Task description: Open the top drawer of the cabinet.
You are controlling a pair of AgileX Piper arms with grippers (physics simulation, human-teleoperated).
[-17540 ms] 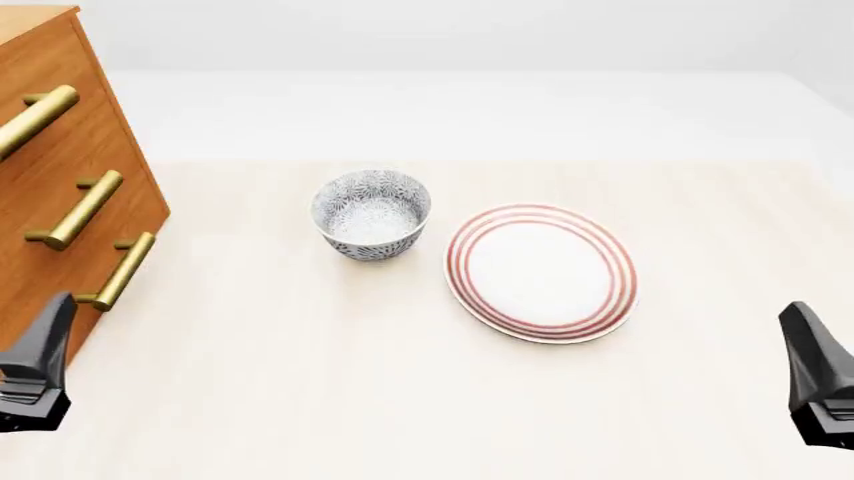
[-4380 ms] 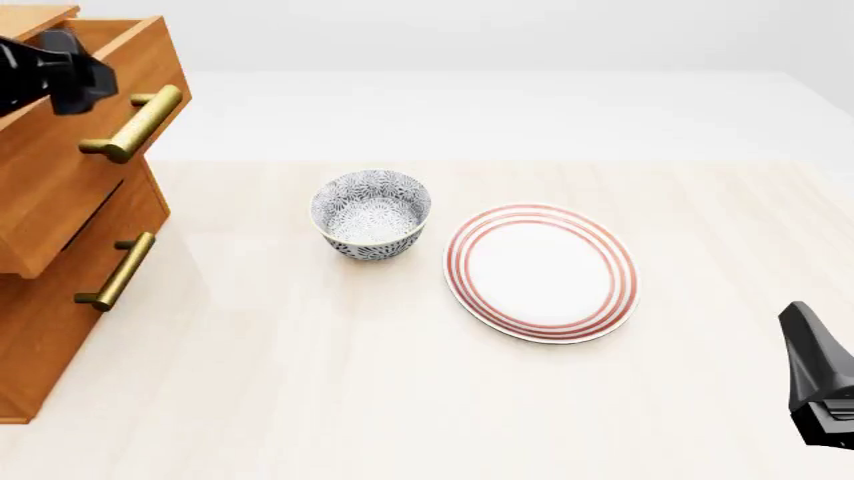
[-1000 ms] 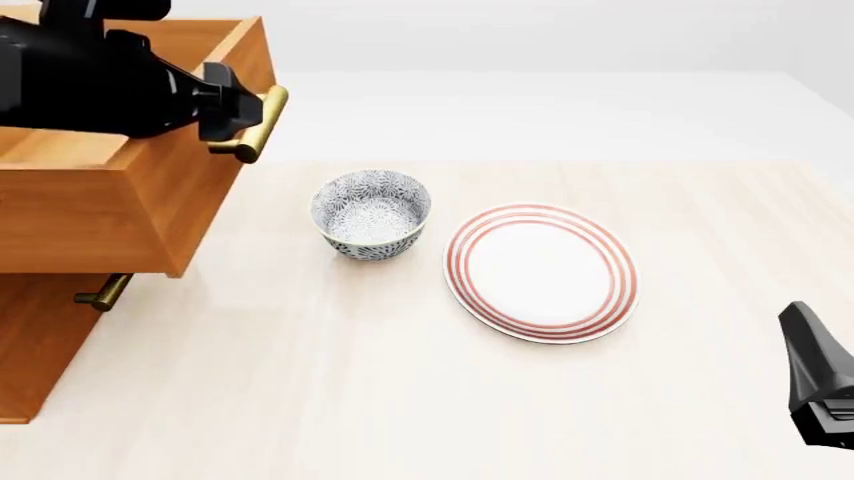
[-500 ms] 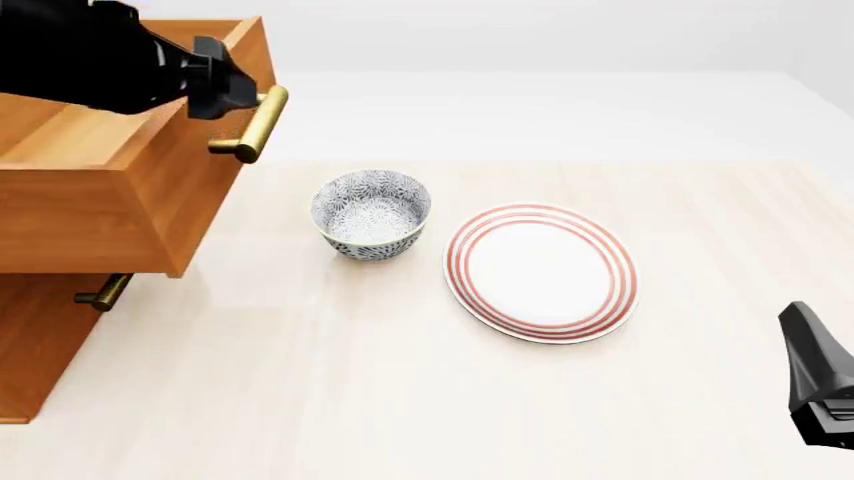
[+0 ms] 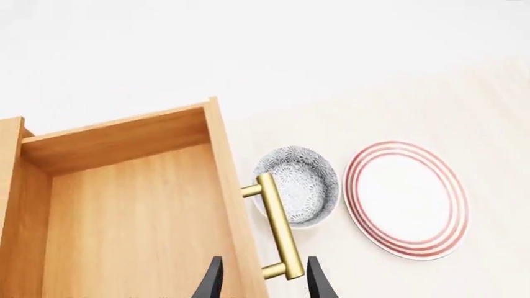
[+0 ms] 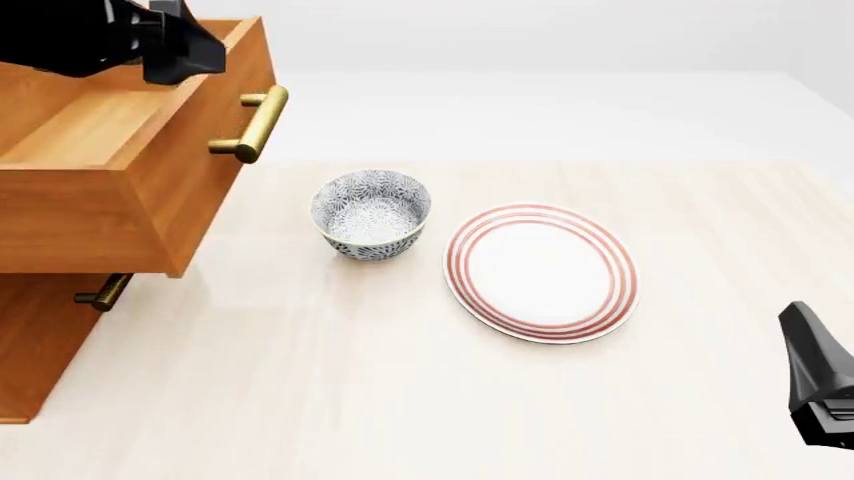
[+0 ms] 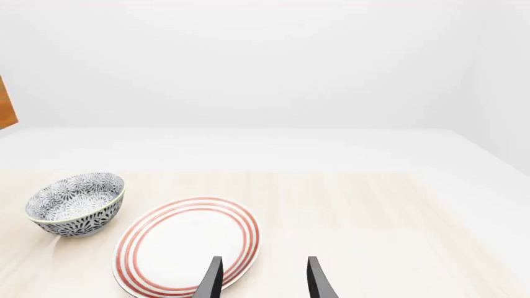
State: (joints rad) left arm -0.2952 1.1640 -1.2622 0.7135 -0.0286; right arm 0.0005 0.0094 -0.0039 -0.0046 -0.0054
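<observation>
Cabinet [image 6: 34, 350] stands at table's left edge; top drawer [image 6: 120, 190] sticks far out, looks heavy, rigid wood. Brass bar handle [image 6: 254, 123] is the stiff grab spot. Left gripper [image 5: 260, 282] spread, empty, above it. Right gripper [image 7: 263, 279] parted, idle.

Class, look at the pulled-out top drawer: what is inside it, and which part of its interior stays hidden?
The top drawer shows only a bare wooden floor and walls; nothing visible lies in it. The left wrist view cuts off its near part, and in the front view the left gripper covers its far corner.
</observation>
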